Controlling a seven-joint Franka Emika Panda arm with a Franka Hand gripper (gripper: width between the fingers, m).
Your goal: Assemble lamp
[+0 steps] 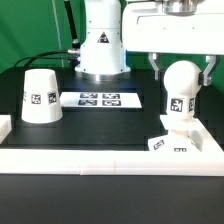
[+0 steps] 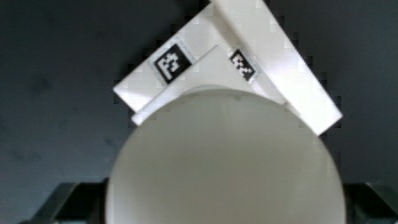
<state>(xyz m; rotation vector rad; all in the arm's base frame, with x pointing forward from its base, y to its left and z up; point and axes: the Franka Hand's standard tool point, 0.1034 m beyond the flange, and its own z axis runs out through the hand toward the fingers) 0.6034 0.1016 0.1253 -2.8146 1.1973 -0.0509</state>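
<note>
Round matte white bulb on cylindrical stem: probably rigid, light, slick; gripper clamped across globe, over squat white base.

Robotics lab: marker board on black table.

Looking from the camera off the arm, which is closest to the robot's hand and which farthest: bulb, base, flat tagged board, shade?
1. bulb: between the fingers of the hand, on the exterior view's right.
2. base: just below the bulb.
3. marker board: lying flat, mid-scene.
4. shade: far over on the exterior view's left.
</note>
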